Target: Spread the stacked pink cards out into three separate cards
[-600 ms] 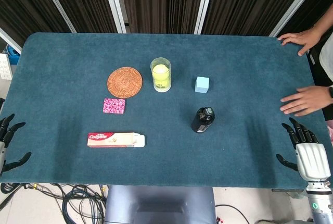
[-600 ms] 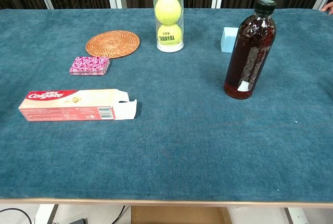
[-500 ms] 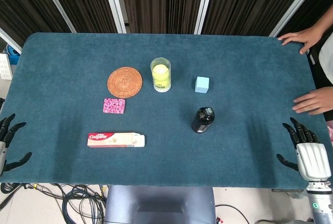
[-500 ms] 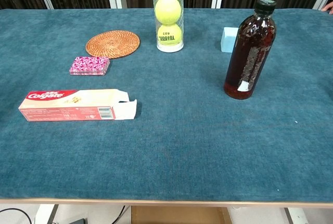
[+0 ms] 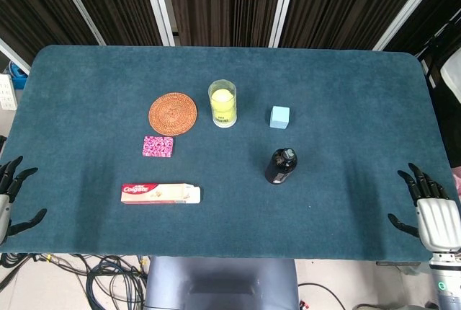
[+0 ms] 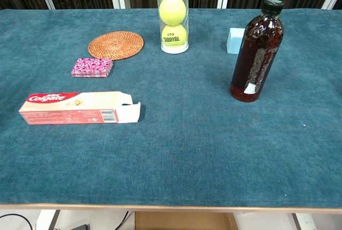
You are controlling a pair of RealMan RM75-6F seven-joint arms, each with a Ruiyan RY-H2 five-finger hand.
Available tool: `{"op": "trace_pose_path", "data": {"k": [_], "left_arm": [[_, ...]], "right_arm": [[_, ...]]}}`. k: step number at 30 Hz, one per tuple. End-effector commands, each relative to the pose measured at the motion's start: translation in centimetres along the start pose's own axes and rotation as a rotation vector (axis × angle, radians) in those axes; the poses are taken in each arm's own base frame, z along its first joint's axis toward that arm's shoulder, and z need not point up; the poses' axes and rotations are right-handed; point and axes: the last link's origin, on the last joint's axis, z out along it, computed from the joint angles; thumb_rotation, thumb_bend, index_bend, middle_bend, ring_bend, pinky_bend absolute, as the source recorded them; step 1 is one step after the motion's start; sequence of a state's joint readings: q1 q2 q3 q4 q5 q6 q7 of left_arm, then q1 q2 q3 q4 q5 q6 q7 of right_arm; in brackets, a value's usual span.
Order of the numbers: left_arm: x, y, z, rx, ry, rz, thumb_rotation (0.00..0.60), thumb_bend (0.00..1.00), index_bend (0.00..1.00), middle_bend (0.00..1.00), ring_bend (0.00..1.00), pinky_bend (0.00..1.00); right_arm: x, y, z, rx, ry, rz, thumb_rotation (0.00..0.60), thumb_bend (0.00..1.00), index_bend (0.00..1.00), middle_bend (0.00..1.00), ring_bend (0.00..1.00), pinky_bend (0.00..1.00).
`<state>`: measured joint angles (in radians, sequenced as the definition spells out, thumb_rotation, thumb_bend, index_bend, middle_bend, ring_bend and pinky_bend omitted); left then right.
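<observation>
While person's hands gone from table (image 5: 346, 94), pink cards (image 5: 158, 146) unmoved; both hands' fingers spread, idle.

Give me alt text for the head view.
A stack of pink patterned cards lies untouched on a blue felt table, between a round woven coaster and a toothpaste box. Both robot hands, left hand and right hand, wait open at the near corners.

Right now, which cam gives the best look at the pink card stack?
Chest view: the pink card stack is closer and seen from a low angle, so its side edge and thickness show. Head view shows only its patterned top, small, just below the woven coaster.
</observation>
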<state>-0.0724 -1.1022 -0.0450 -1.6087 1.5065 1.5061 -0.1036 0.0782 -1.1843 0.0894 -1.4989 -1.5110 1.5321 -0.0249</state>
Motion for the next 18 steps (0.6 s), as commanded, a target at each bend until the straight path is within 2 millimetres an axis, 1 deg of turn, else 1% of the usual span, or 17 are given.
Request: {"op": "trace_pose_path", "data": {"k": [1,10,14,17,18], "left_arm": [[0.0,0.1,0.0,0.005,-0.002,-0.004,0.6,0.16,0.24,0.1,0.0,0.0],[-0.2,0.2,0.0,0.022,-0.002,-0.002,0.6,0.15,0.24,0.1,0.0,0.0],[-0.4,0.3,0.4,0.013,-0.006,-0.002,0.6,0.15,0.25,0.09,0.0,0.0],[-0.5,0.5,1.3,0.006,-0.012,-0.008,0.6,0.15,0.25,0.09,0.0,0.0],[-0.3,0.7,1.9,-0.006,-0.015,0.003,0.6,0.15,0.25,0.09,0.0,0.0]], "right_arm": [[0.1,0.0,-0.1,0.001,0.001,0.0,0.6,0.11,0.16,0.06,0.12,0.24],[0.3,0.4,-0.3,-0.009,-0.011,0.012,0.6,0.11,0.16,0.06,0.12,0.24],[0.5,0.6,-0.3,-0.019,-0.004,0.023,0.6,0.11,0.16,0.06,0.12,0.24],[0.6,0.9,-0.3,-0.032,-0.001,0.032,0.6,0.11,0.16,0.06,0.12,0.24],[0.6,1.0,-0.3,-0.034,0.0,0.035,0.6,0.11,0.16,0.06,0.12,0.24]]}}
